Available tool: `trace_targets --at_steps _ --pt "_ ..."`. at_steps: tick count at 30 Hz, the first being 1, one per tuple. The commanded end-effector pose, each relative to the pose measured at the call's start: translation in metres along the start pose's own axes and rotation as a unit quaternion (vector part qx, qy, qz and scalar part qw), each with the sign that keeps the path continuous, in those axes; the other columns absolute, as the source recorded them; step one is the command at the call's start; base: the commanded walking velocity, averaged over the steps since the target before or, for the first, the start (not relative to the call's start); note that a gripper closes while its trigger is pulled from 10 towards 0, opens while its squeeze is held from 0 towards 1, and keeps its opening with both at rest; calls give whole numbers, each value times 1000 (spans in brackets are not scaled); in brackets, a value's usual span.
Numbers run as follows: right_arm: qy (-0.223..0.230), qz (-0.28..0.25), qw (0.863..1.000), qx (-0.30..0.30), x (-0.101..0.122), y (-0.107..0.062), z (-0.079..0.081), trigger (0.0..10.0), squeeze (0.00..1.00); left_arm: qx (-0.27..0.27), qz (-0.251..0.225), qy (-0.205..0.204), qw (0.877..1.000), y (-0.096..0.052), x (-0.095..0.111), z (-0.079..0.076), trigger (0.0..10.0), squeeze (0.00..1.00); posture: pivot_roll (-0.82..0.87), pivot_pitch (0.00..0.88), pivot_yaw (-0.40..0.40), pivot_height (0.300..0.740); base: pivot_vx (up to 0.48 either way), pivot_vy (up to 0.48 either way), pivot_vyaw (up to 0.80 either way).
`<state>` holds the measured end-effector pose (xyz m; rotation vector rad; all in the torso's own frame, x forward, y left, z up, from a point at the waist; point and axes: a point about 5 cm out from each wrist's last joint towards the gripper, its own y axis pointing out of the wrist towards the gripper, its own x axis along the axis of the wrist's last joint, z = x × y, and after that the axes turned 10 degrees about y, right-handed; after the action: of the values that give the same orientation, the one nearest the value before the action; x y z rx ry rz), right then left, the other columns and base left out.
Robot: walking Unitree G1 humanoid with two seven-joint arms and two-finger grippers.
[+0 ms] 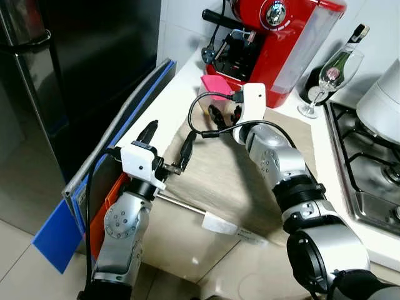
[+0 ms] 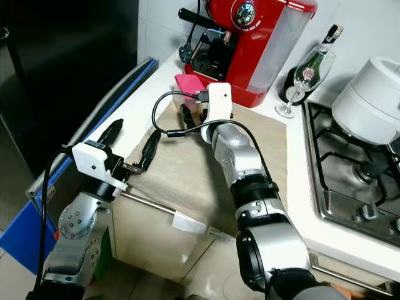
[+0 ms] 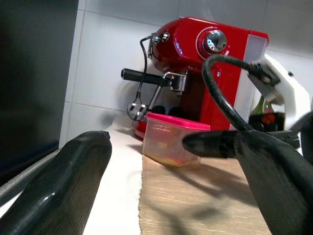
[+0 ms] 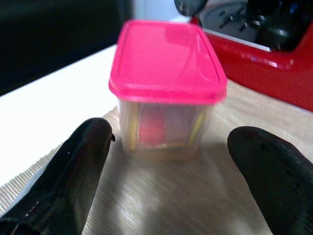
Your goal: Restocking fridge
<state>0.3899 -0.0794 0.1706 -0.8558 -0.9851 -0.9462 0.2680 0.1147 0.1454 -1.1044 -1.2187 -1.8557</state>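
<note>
Reaching with my right hand (image 4: 164,161), fingers spread wide and empty, toward the pink-lidded plastic container (image 4: 166,90), which stands on the beige mat (image 1: 231,175) on the bench (image 1: 165,106), just before the red espresso machine (image 1: 275,44). Its translucent walls look smooth, rigid and probably light; I judge the flat side walls below the lid the best hold. My left hand (image 1: 167,145) hovers released over the mat's left edge. The black fridge (image 1: 75,69) stands at left.
</note>
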Motion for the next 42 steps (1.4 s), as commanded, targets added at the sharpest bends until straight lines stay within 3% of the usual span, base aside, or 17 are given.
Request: trace_targets --at_steps 1,22,31,32,33,34,42 --pt "-9 -8 1000 -10 7 0 -9 10000 0 -9 -10 -5 1000 2 5 -9 10000 0 61 10 -238 740 0 0 0" --pt "-11 -17 1000 -24 10 7 -17 10000 0 0 -3 -2 1000 -8 8 -12 10000 0 81 57 -270 740 0 0 0" --pt "19 -27 998 -54 10 7 -25 10000 0 -2 0 0 1000 -11 10 -12 10000 0 85 73 -266 740 0 0 0" --pt "26 -26 998 -57 9 7 -26 4314 0 -3 1 1 1000 -11 10 -12 10000 0 86 75 -263 740 0 0 0" --pt "26 -26 998 -57 9 7 -26 4314 0 -3 1 1 1000 -11 10 -12 10000 0 86 75 -263 740 0 0 0" --pt "29 -30 998 -56 10 7 -25 0 0 -4 2 2 1000 -11 10 -11 10000 0 88 76 -261 740 0 0 0" --pt "36 -39 997 -50 10 8 -22 0 0 -5 4 6 1000 -12 11 -10 10000 0 94 81 -263 740 0 0 0"
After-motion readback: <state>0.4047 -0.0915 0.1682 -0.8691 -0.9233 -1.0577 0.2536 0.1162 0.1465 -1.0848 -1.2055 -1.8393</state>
